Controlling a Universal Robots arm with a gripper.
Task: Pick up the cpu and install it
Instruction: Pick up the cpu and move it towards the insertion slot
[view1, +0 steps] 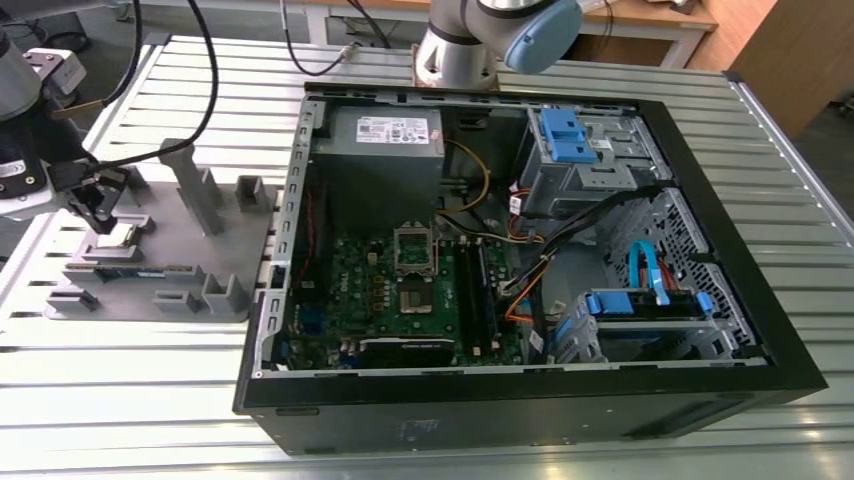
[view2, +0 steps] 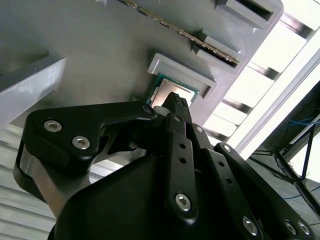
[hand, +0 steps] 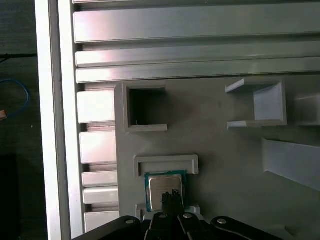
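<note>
Black links of the gripper (view2: 178, 102) loom in the second wrist view. Its jaws sit close together with nothing between them, and the tips are poised just over the middle of the cpu (view2: 172, 90). At the exterior view's left, the arm's head hangs above the grey tray (view1: 174, 250), where the chip lies flat in a shallow nest. A green memory stick (view1: 134, 270) lies lower on the same tray. Right of the tray, mid-frame, the open computer case (view1: 534, 400) shows the socket (view1: 416, 250) on its board. I judge that the pick-up is in hand and no grasp has been made. Taking the chip calls for the jaws to spread to its edges and close squarely.
</note>
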